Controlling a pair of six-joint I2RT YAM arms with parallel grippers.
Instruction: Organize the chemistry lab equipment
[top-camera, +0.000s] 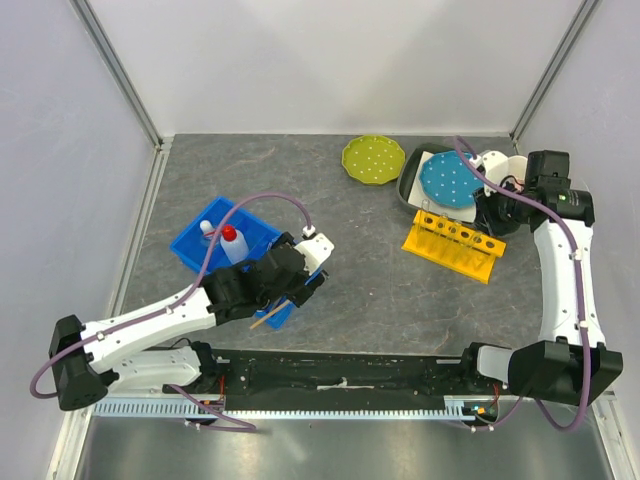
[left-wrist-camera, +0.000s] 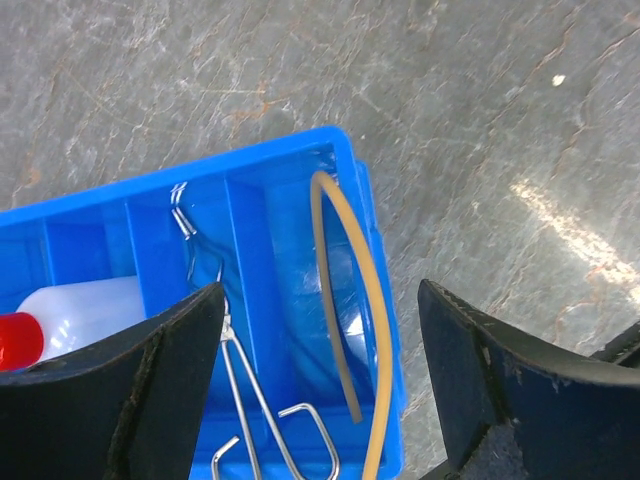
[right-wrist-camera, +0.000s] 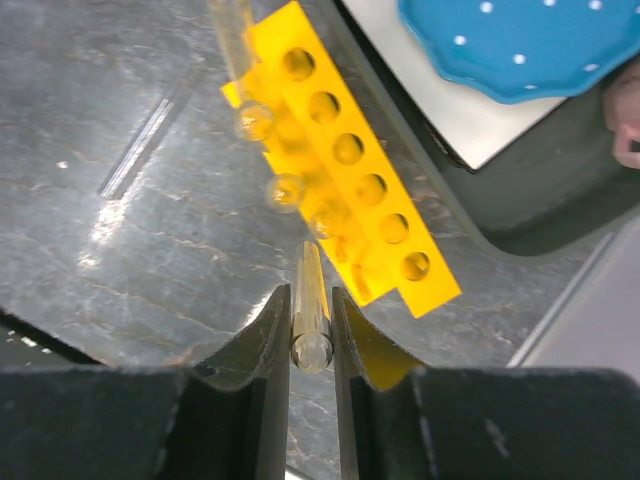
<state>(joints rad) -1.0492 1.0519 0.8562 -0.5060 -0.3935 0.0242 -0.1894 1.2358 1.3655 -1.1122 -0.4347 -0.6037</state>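
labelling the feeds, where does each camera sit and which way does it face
top external: above and behind the robot, looking down on the table; both arms show.
left wrist: on the left arm, looking into the blue bin at tan tube, wire tongs, squeeze bottle; open left end effector shows.
right wrist: on the right arm, looking at yellow tube rack, blue dotted plate; right end effector grips a glass tube.
shared: top and left wrist, the bin; top and right wrist, the rack.
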